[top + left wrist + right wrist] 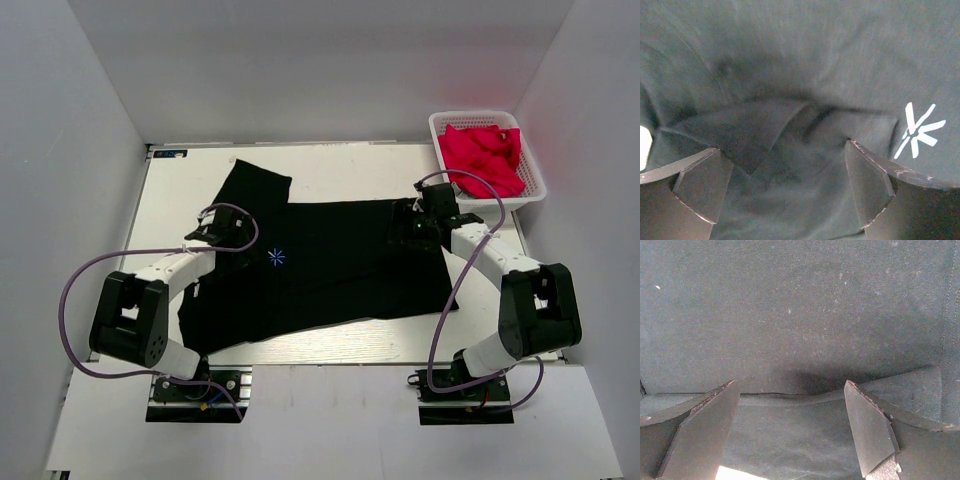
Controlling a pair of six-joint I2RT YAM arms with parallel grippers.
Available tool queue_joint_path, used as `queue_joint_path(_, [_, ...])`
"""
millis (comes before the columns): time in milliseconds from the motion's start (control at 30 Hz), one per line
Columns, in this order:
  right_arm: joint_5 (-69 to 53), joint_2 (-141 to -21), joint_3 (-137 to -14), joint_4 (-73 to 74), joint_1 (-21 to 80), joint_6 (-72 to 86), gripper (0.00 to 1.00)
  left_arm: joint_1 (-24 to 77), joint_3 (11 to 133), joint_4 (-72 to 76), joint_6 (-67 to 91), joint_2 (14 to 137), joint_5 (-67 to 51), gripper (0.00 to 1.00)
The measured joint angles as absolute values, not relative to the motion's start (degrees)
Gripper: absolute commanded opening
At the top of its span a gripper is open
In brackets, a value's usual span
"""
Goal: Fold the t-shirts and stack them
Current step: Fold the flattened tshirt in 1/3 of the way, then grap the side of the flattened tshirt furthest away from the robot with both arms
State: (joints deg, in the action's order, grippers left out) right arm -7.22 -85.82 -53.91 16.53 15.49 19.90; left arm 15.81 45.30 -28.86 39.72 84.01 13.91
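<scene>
Found black t-shirt [330, 270] spread across tabletop [340, 160], starburst print [277, 257] facing up (cloth rumpled at left). Noted left end effector [782, 150] wide open over a fold, gripping nothing. Noted right end effector [790, 385] equally open above a cloth edge, empty.

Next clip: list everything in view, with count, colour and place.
black t-shirt: one, black, spread across the table's middle
starburst print: one, light blue, on the shirt's chest
basket: one, white, table's far right corner
red cloth: one heap, red, in the basket
table: one, white, under the shirt
left gripper: one, black fingers, open over the shirt's left side
right gripper: one, black fingers, open over the shirt's right side
</scene>
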Motion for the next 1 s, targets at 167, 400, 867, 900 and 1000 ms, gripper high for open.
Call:
queue_joint_path(167, [-7.03, -85.06, -53.91, 16.60, 15.49, 19.73, 0.90, 15.55, 48.27, -27.40, 39.94, 84.20, 19.73, 1.00])
queue_joint_path(400, [-6.33, -82.32, -53.89, 17.23, 15.46, 19.46, 0.90, 14.39, 59.18, -26.94, 39.90, 92.62, 25.87, 1.00])
queue_joint_path(867, [2.72, -81.38, -60.12, 19.59, 15.40, 19.38, 0.90, 12.38, 91.00, -25.36, 31.29, 109.49, 26.81, 1.00])
queue_joint_path(900, [3.07, -81.71, -60.38, 19.70, 15.40, 19.33, 0.90, 12.10, 95.72, -25.54, 30.46, 113.25, 26.57, 1.00])
queue_joint_path(1000, [3.33, -82.52, -60.99, 20.05, 15.40, 19.16, 0.90, 11.40, 115.44, -28.97, 27.73, 126.50, 25.71, 1.00])
